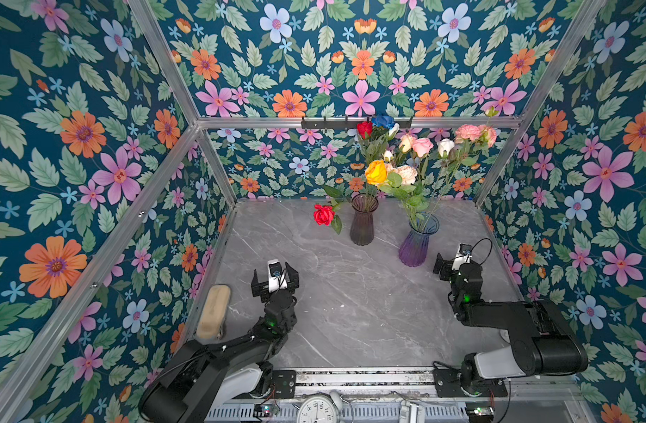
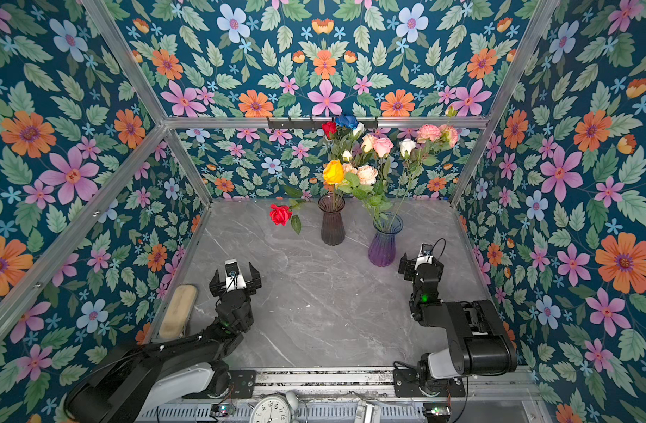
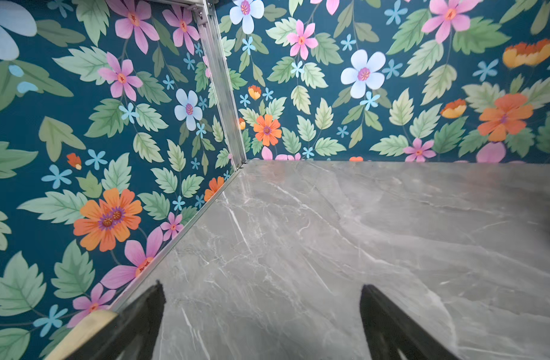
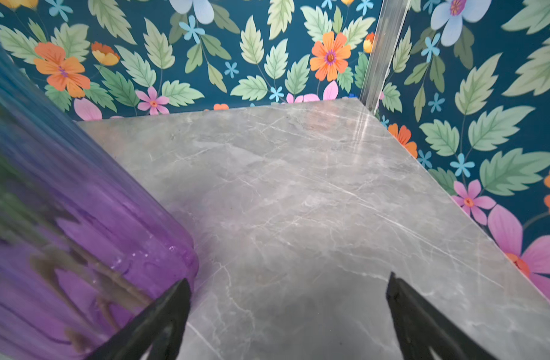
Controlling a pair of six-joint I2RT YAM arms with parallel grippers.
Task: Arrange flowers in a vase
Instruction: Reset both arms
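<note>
Arms (image 1: 241,351) low, fingers (image 3: 143,324) wide, perhaps off table (image 1: 350,311).

purple vase (image 4: 90,199), marble table (image 4: 298,174), hand (image 4: 288,277) spread wide

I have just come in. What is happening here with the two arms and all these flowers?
Nothing is being handled at this moment. The left pincer and the right pincer are both open and empty, low over the front half of the table. The flowers stand in two vases at the back, some in the dark vase and the others in the purple vase. One red rose hangs low beside the dark vase. The right pincer is close beside the purple vase.
</note>
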